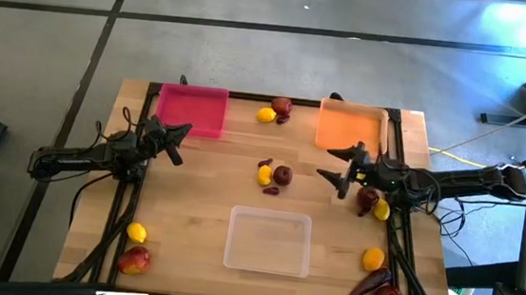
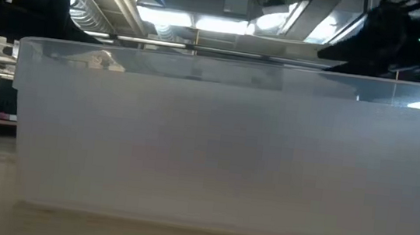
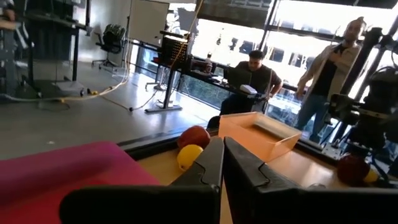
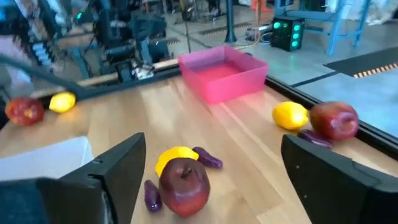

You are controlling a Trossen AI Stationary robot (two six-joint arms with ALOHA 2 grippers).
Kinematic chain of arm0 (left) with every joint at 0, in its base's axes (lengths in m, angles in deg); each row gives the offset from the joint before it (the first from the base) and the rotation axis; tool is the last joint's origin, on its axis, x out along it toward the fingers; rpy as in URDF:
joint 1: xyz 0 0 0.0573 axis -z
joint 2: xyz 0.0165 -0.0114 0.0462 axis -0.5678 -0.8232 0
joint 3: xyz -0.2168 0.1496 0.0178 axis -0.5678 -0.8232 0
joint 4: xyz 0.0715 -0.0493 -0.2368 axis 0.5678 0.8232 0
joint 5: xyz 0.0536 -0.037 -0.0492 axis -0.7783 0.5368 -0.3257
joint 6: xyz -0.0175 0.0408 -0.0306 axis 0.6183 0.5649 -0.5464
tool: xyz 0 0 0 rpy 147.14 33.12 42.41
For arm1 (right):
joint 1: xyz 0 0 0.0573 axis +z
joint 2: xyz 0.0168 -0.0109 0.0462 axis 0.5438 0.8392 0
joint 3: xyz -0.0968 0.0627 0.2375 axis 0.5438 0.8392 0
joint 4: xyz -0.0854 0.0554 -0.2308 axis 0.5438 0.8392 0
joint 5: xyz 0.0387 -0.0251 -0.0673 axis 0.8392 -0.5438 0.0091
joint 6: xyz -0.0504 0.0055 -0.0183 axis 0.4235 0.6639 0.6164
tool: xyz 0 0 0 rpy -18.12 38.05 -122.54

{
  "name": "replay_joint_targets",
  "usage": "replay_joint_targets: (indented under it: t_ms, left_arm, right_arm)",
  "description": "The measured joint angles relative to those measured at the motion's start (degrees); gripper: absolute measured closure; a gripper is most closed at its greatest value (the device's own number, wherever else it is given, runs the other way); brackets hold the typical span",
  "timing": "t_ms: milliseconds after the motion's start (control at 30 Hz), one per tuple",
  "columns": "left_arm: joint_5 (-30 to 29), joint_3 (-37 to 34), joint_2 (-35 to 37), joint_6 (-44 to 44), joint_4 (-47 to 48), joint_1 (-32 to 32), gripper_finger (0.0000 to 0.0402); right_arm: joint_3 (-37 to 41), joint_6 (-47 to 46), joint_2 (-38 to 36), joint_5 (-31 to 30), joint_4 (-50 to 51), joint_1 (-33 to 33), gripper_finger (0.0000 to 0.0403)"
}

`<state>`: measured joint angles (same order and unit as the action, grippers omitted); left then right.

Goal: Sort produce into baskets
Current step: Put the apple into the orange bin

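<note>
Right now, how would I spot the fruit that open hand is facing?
Find the clear tray near the table's front edge. Just behind it, mid-table, sits a small cluster; the dark red apple is its round piece, beside a yellow lemon and small purple pods.

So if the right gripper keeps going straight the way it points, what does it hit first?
Probably the red apple in the table's middle: it sits between the open right gripper's fingers, with a lemon just behind it. Depth is hard to judge.

The bright pink rectangular tray [image 1: 191, 110] lies left of the orange rectangular tray [image 1: 350, 128]; the clear translucent plastic tray [image 1: 268, 241] lies nearer the front edge, between them.
</note>
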<state>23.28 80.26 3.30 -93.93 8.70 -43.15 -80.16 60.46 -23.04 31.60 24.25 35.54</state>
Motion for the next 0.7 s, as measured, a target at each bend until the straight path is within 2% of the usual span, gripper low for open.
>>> replay_joint_targets:
  t_ms: [133,267,433,700]
  left_arm:
    - [4.8,-0.1,0.0,-0.7,-1.0,0.0,0.0396]
    - [11.5,-0.1,0.0,-0.8,-4.7,0.0,0.0396]
    - [16.3,-0.1,0.0,-3.2,-8.7,0.0,0.0396]
    - [19.0,0.0,-0.1,-3.7,-12.0,0.1,0.0396]
  right_arm:
    - [-3.8,0.9,5.6,-0.1,0.2,0.0,0.0066]
    - [-6.5,0.7,10.6,-3.7,-0.5,0.0,0.0073]
    - [-7.5,2.0,17.0,1.8,-5.0,0.0,0.0079]
    - [-12.6,5.9,28.2,3.5,-5.7,0.0,0.0079]
